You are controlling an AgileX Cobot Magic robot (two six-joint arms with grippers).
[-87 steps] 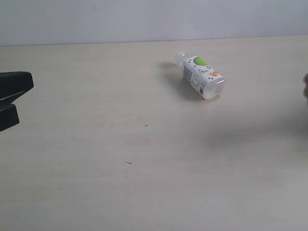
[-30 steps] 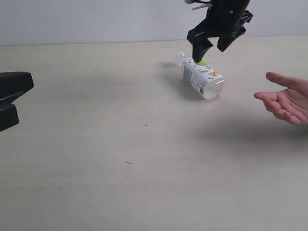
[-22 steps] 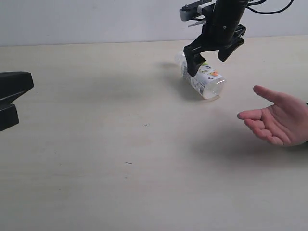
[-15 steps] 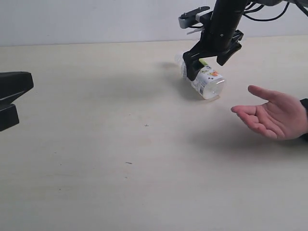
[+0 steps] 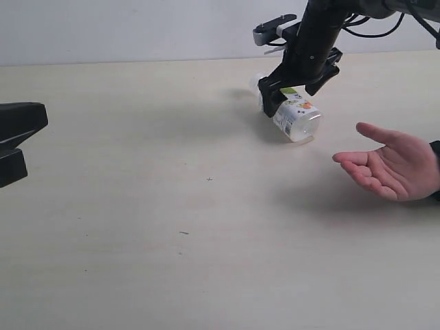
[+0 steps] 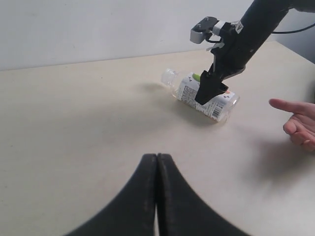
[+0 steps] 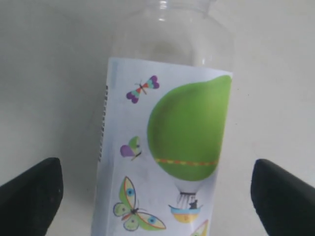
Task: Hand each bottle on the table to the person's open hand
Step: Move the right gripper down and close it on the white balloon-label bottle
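The bottle (image 5: pixel 301 118) lies on its side near the far edge of the surface (image 5: pixel 137 206), so the right gripper (image 5: pixel 294 95) straddles it with jaws spread wide, nothing grasped yet. The person's open hand (image 5: pixel 388 168) waits palm-up by the right edge. The left gripper (image 6: pixel 156 167) rests clenched and empty.

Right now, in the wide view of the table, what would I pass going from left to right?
left claw, at the picture's edge → bottle, lying on its side → person's open hand, palm up
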